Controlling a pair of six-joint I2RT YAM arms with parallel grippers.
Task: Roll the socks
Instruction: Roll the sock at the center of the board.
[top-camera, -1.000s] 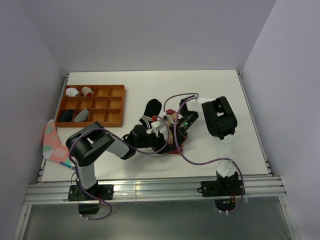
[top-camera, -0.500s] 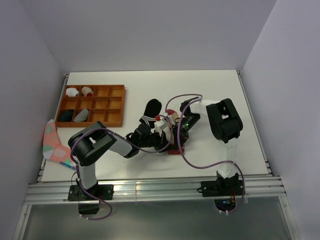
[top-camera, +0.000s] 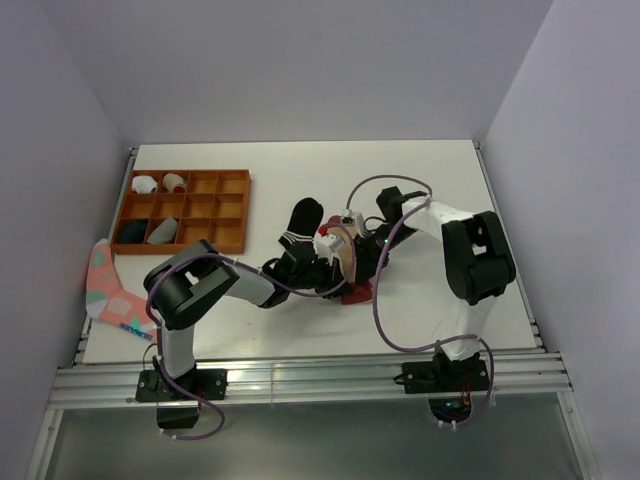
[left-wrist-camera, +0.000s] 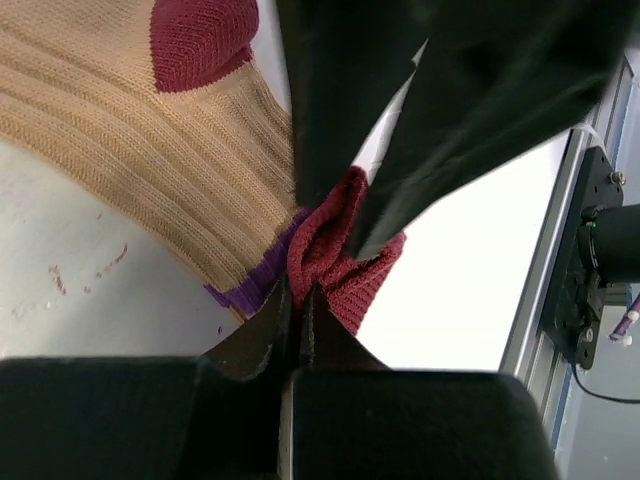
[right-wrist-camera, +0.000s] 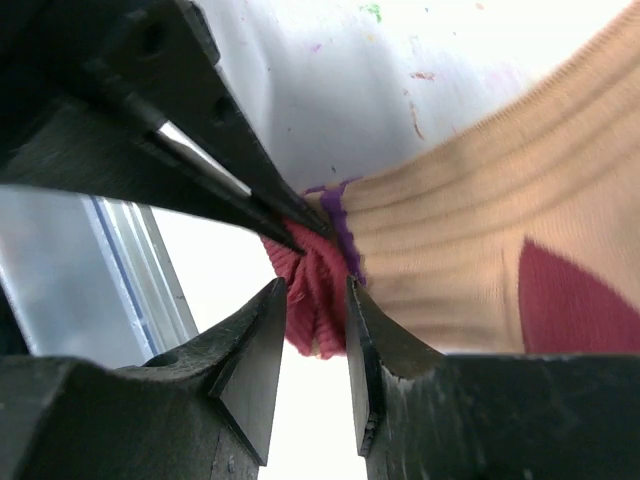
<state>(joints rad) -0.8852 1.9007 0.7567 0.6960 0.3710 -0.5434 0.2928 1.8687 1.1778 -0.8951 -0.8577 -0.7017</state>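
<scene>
White tabletop (top-camera: 430, 190): left gripper (left-wrist-camera: 298, 300) clamped on maroon cuff (left-wrist-camera: 345, 290) of tan sock (left-wrist-camera: 130, 120), seemingly anchoring it while right gripper (right-wrist-camera: 310, 330), jaws parted, straddles it.

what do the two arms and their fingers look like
Both are chunky jointed arms. The left arm mixes black housings with pale grey links; the right arm has white links and black housings. A thin lilac cable loops loosely along each. The left fingers and right fingers are matte black wedges tapering to thin edges.
</scene>
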